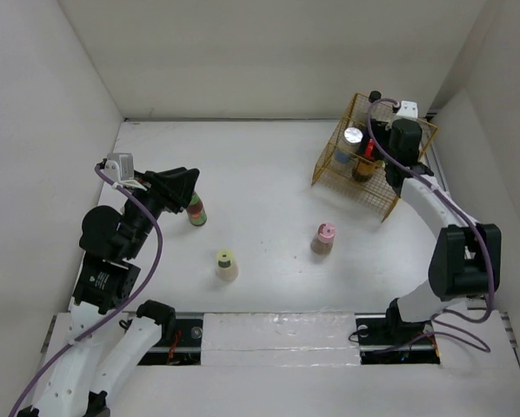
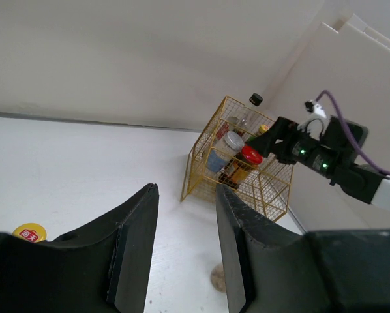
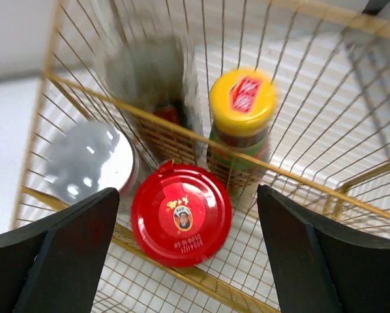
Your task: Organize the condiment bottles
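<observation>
My right gripper (image 3: 187, 192) (image 1: 370, 155) hangs open inside the gold wire basket (image 3: 299, 175) (image 1: 334, 169). Its fingers stand wide on either side of a red-capped jar (image 3: 180, 214) and touch nothing. Next to that jar are a yellow-capped bottle with a red label (image 3: 242, 98), a silver-capped jar (image 3: 90, 160) (image 1: 354, 136) and a blurred dark bottle (image 3: 156, 72). My left gripper (image 2: 186, 189) (image 1: 193, 182) is partly open and empty, high above the green-red striped bottle (image 1: 196, 210). The pink-capped bottle (image 1: 324, 237) and the yellow-green-capped bottle (image 1: 226, 263) stand loose on the table.
White walls enclose the table on three sides, and the basket sits in the back right corner. A yellow cap with a red mark (image 2: 29, 232) peeks out left of my left finger. The right arm (image 2: 325, 156) reaches over the basket (image 2: 201, 163).
</observation>
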`<action>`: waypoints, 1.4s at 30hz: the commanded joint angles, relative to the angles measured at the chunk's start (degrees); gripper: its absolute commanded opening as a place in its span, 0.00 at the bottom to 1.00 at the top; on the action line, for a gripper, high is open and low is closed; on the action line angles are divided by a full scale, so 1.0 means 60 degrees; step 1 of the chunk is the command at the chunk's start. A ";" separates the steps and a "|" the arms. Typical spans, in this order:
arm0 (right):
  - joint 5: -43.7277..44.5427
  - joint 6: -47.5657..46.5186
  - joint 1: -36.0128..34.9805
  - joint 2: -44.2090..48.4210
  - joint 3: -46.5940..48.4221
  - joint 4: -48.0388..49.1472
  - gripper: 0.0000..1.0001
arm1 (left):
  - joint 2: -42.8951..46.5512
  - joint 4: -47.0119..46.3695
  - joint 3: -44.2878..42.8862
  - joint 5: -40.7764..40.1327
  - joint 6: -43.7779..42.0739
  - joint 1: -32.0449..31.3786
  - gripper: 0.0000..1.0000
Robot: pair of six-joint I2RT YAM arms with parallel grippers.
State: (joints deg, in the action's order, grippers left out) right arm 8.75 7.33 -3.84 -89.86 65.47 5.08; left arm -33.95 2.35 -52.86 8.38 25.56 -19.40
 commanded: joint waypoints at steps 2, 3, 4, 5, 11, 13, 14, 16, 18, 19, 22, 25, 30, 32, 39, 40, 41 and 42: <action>0.0255 0.0082 -0.0385 0.1980 0.0016 0.0999 0.89 | -0.0010 -0.0567 0.0050 0.0126 0.0032 0.0025 0.36; 0.0255 0.0082 -0.0560 0.2187 0.0016 0.0999 0.87 | -0.0010 -0.0567 0.0050 0.0126 0.0032 0.0025 0.36; -0.0035 -0.0034 -0.0779 0.2349 0.0016 0.0999 0.85 | -0.0010 -0.0567 0.0050 0.0126 0.0032 0.0025 0.36; -0.0241 -0.0137 -0.1304 0.2452 -0.0071 0.1115 0.72 | 0.0077 -0.0567 0.0050 0.0126 0.0032 0.0025 0.36; -0.2889 -0.0387 -0.4084 0.1869 -0.0072 0.2066 0.27 | 0.0181 -0.0466 0.0050 -0.0502 0.0032 0.0025 0.36; -0.3405 -0.0591 -0.4879 0.1111 0.0087 0.2374 0.39 | 0.0268 -0.0378 0.0050 -0.0677 0.0133 0.0025 0.36; -0.3668 -0.0592 -0.5246 0.0859 0.0089 0.2535 0.46 | 0.0370 -0.0377 0.0050 -0.0984 0.0134 0.0025 0.36; -0.4137 -0.0708 -0.6257 -0.0002 0.0336 0.3017 0.71 | 0.0473 -0.0260 0.0050 -0.1293 0.0221 0.0025 0.37; -0.4446 -0.0884 -0.6828 -0.0649 0.0658 0.3108 0.83 | 0.0561 -0.0157 0.0050 -0.1644 0.0222 0.0025 0.37; -0.4447 -0.1001 -0.7368 -0.0971 0.0878 0.2949 0.91 | 0.0663 -0.0157 0.0050 -0.1646 0.0222 0.0025 0.39; -0.3792 -0.1456 -0.8161 -0.2246 0.2049 0.2421 0.99 | 0.0664 -0.0260 0.0138 -0.1544 0.0222 0.0025 0.45; -0.3248 -0.1662 -0.8383 -0.3330 0.3133 0.2098 0.99 | 0.0767 -0.0260 0.0138 -0.1426 0.0222 0.0025 0.46; -0.2865 -0.1662 -0.8384 -0.5290 0.5414 0.1499 0.99 | 0.0767 -0.0361 0.0138 -0.1076 0.0135 0.0025 0.50; -0.2720 -0.1574 -0.8384 -0.5806 0.6033 0.1394 0.99 | 0.0767 -0.0362 0.0138 -0.0987 0.0134 0.0025 0.51; -0.2353 -0.0872 -0.8384 -0.6791 0.7428 0.1847 0.39 | 0.0767 -0.0362 0.0138 -0.0782 0.0046 0.0025 0.51; -0.2353 -0.0769 -0.8384 -0.6631 0.7254 0.2312 0.26 | 0.0767 -0.0362 0.0138 -0.0782 0.0046 0.0025 0.51; -0.2353 -0.0565 -0.8384 -0.6107 0.6759 0.2607 0.21 | 0.0767 -0.0362 0.0138 -0.0695 0.0046 0.0025 0.51; -0.2353 -0.0461 -0.8384 -0.5768 0.6435 0.2929 0.19 | 0.0767 -0.0362 0.0138 -0.0694 0.0046 0.0025 0.51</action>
State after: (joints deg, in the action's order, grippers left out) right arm -5.85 1.19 -54.02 -130.82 105.80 15.16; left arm -29.76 2.79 -52.10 2.81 26.41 -19.38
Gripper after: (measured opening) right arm 0.464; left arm 0.510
